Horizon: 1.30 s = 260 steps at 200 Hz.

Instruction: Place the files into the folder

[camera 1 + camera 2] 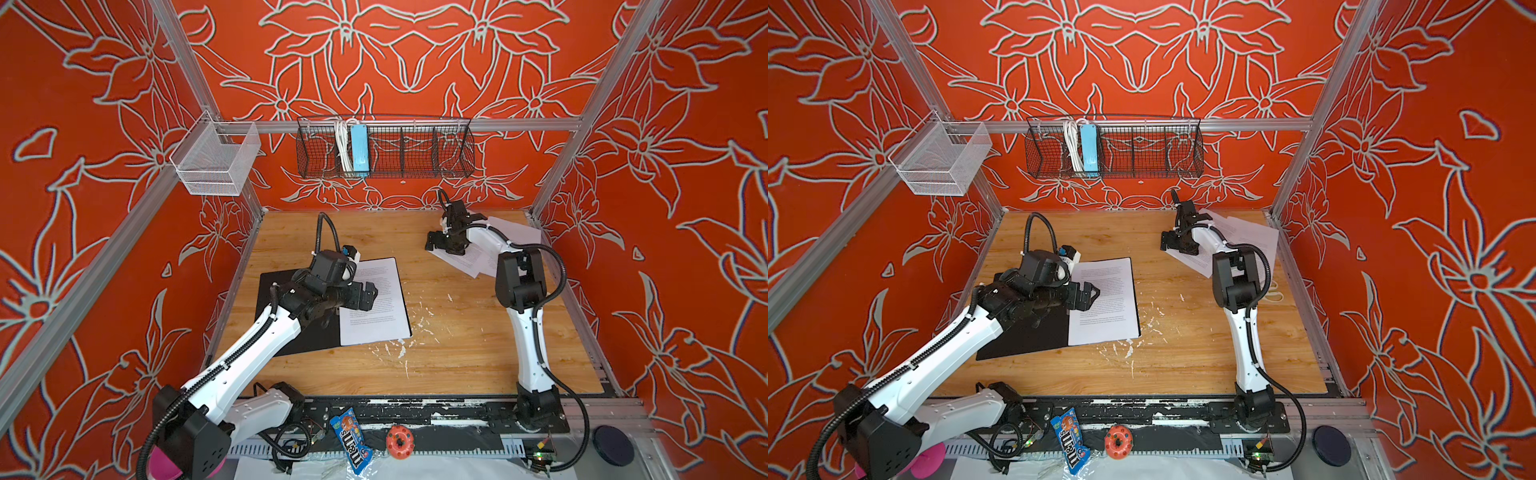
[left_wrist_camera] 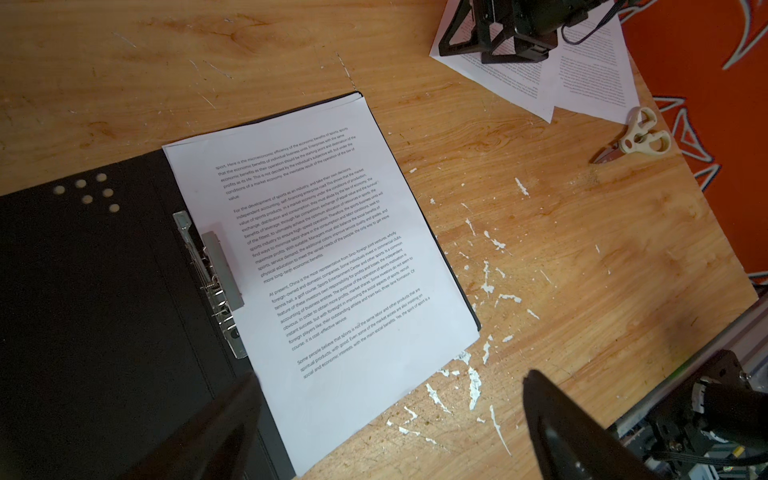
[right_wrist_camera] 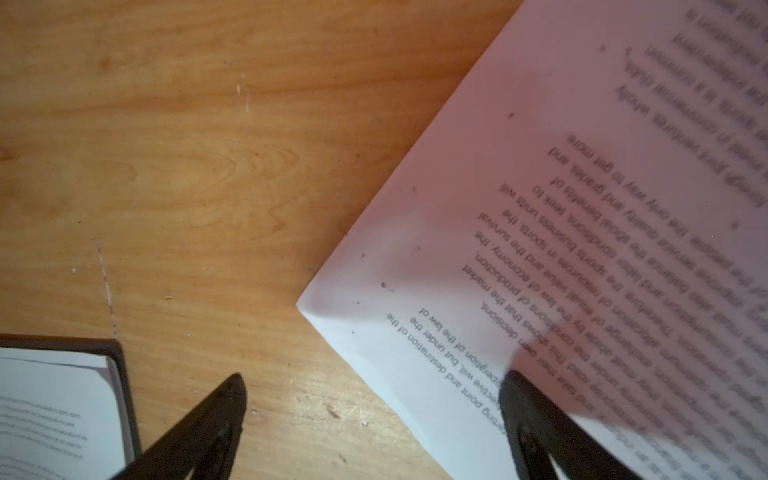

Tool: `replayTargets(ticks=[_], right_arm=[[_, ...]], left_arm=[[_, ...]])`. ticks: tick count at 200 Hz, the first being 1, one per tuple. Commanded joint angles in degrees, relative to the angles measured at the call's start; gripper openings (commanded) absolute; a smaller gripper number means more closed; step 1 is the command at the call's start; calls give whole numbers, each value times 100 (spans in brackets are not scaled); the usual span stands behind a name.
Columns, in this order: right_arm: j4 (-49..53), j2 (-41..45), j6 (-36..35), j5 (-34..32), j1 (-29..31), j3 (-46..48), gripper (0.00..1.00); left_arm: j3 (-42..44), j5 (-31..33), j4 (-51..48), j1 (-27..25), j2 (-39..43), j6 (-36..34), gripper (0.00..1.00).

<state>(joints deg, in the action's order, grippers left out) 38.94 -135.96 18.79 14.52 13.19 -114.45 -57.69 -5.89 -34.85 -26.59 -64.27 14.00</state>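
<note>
Hovering over the folder (image 1: 320,338) with left tool (image 1: 366,296) spread wide, empty. At the files (image 3: 582,187) with right tool (image 3: 374,376) likewise spread, perhaps touching.

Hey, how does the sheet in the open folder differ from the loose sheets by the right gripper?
The filed sheet lies on the black inside of the open folder; the loose sheets lie directly on the wooden table. The filed sheet is neatly aligned; the loose sheets overlap askew. The open left gripper hangs above the filed sheet; the open right gripper straddles a loose sheet's edge. Both are white with dense black print.
</note>
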Motion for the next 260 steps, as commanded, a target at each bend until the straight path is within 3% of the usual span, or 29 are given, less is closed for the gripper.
replayTargets(ticks=[1, 62, 89, 115, 158, 209, 260], right_arm=[[252, 280, 223, 257, 41, 553, 96], [-950, 2568, 649, 189, 6, 3823, 96], [-1602, 3830, 1116, 714, -286, 5481, 96], [-1641, 4652, 1170, 354, -554, 6185, 96], [-1422, 4176, 1136, -69, -458, 5289, 93], [-1032, 2528, 1054, -332, -389, 3165, 95], [-469, 1205, 846, 5, -182, 1575, 95]], left_arm=[[-76, -87, 51, 40, 50, 15, 98], [-48, -259, 143, 126, 45, 31, 98], [-57, -472, 196, 188, 4, 57, 98], [-69, -745, 266, 232, -45, 94, 98], [-103, -1148, 346, 287, -104, 103, 98], [-41, -2276, 653, 286, -294, 439, 98], [259, -2572, 1438, 277, -404, 1273, 98]])
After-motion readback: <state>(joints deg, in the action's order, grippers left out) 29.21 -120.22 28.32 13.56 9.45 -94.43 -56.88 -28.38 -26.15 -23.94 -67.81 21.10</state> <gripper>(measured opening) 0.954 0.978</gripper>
